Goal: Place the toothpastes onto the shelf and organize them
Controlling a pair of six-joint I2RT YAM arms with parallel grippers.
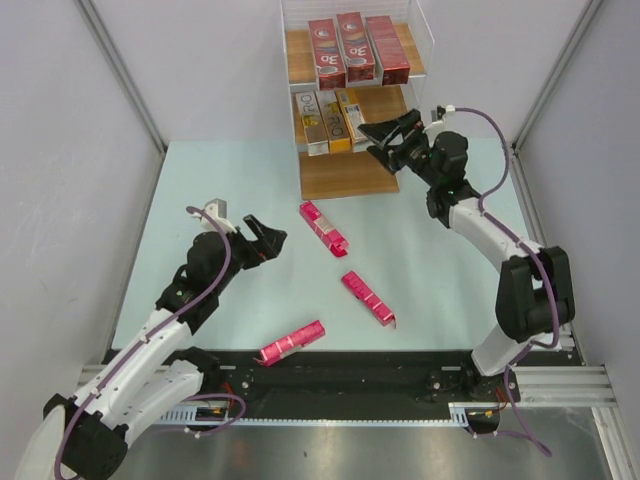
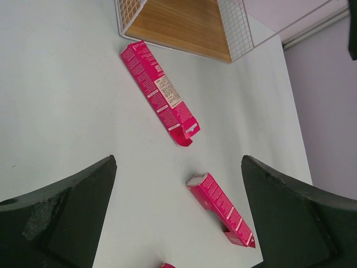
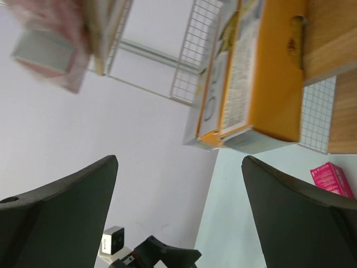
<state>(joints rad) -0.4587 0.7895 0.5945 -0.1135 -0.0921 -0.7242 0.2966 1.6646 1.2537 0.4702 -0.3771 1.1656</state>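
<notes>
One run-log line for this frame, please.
left gripper open over table | right gripper open by shelf middle tier | top tier: three red cartons | middle tier: three orange-and-silver cartons | three pink cartons on table

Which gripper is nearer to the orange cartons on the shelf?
Right. The right gripper is just beside the orange cartons; the left gripper hangs far off, over the table.

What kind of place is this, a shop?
Probably a robot test booth, not a shop. Plain grey walls box in a pale table, the left arm and right arm are bolted at its edge, and the shelf holds only a few toothpaste cartons.
</notes>
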